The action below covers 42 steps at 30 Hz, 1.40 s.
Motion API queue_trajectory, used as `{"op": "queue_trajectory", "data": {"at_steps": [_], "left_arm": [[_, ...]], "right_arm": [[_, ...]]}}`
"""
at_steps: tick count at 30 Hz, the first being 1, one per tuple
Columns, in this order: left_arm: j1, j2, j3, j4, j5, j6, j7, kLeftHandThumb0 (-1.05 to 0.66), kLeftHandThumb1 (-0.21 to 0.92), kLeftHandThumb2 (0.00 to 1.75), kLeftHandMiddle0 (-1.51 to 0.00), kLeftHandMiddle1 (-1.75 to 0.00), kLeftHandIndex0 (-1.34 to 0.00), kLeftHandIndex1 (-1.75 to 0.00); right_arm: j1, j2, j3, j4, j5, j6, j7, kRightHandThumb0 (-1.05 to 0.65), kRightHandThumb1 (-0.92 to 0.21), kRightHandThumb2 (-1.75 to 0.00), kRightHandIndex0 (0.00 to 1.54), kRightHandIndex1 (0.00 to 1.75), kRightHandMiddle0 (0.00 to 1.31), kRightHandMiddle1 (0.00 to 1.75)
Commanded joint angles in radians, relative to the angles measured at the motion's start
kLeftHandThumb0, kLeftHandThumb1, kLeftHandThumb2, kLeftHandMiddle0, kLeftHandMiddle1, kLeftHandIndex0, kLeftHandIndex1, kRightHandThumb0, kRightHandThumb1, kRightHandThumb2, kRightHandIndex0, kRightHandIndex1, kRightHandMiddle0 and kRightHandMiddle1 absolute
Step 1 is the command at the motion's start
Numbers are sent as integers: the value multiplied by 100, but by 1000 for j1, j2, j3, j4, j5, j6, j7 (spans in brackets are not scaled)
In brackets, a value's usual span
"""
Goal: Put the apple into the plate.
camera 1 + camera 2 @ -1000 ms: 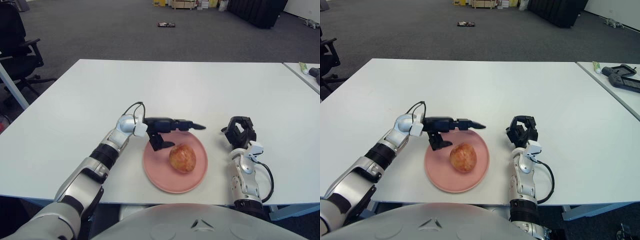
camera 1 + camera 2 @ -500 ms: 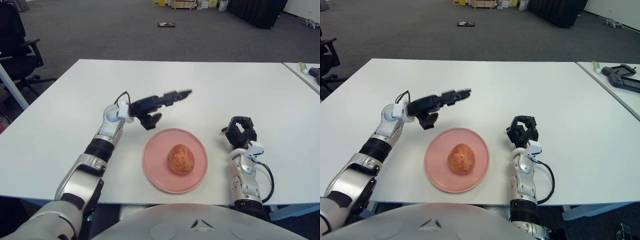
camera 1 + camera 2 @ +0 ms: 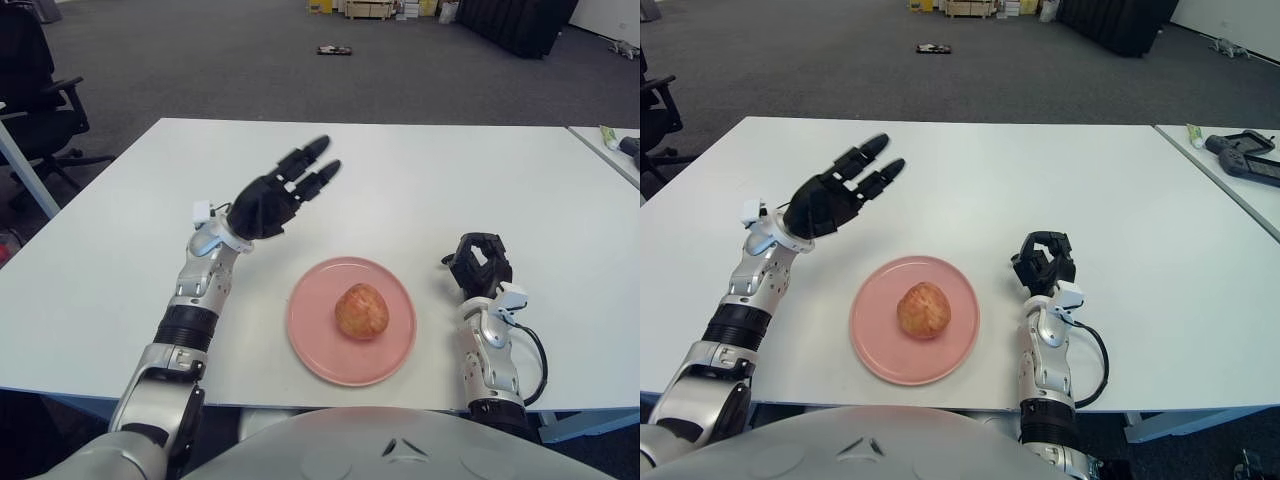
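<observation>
Even, bright overhead room light, diffuse. White table (image 3: 420,180) reads clean with no glare or hot spots. Shadows soft and faint: a thin one hugs the pink plate (image 3: 312,345) rim. Foreground sharp; far carpet (image 3: 200,60) slightly softer. Slight motion blur on the left hand. Mild wide-angle stretch at the corners.

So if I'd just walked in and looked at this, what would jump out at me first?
Probably the black left hand, raised above the white table with its fingers spread and holding nothing, up and to the left of the plate. Next, the apple sitting in the middle of the pink plate near the table's front edge. The right hand shows curled just right of the plate.
</observation>
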Motion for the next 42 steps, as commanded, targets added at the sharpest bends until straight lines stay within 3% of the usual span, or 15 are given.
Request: {"op": "queue_trajectory", "data": {"at_steps": [1, 7, 13, 27, 42], "left_arm": [[51, -81, 56, -40, 79, -3, 229, -94, 92, 95, -15, -43, 0, -61], [96, -148, 89, 71, 179, -104, 339, -74, 92, 90, -18, -81, 0, -107], [72, -162, 135, 236, 256, -199, 401, -61, 92, 88, -21, -103, -6, -133], [36, -162, 155, 444, 386, -345, 456, -64, 92, 92, -27, -120, -14, -139], [38, -187, 158, 562, 455, -406, 547, -57, 92, 99, -31, -135, -19, -150]], "right_arm": [[-4, 23, -1, 2, 8, 6, 8, -38, -68, -86, 61, 175, 35, 175], [-3, 24, -1, -1, 8, 8, 10, -39, -67, -87, 61, 175, 35, 175], [-2, 23, -1, -1, 3, 9, 10, -39, -66, -88, 60, 175, 35, 175], [-1, 26, 0, -6, 1, 29, 1, -38, -68, -86, 58, 175, 34, 175], [-3, 18, 1, 1, -5, 21, 9, -38, -69, -85, 59, 175, 34, 175]]}}
